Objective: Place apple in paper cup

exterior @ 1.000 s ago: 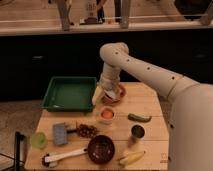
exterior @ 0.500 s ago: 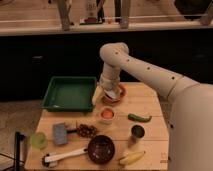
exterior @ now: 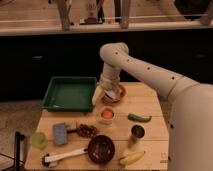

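The white paper cup (exterior: pixel 106 116) stands near the middle of the wooden table (exterior: pixel 155 145). The orange-red apple (exterior: pixel 106 113) shows inside the cup's rim. My gripper (exterior: pixel 101 94) hangs at the end of the white arm just above and behind the cup, between the green tray and the orange bowl. It is apart from the apple and holds nothing that I can see.
A green tray (exterior: pixel 70 93) lies at the back left and an orange bowl (exterior: pixel 120 93) sits behind the cup. A green pepper (exterior: pixel 139 118), dark metal cup (exterior: pixel 137 132), banana (exterior: pixel 131 158), dark bowl (exterior: pixel 101 148), yellow-green cup (exterior: pixel 39 140) and grey block (exterior: pixel 60 133) stand around.
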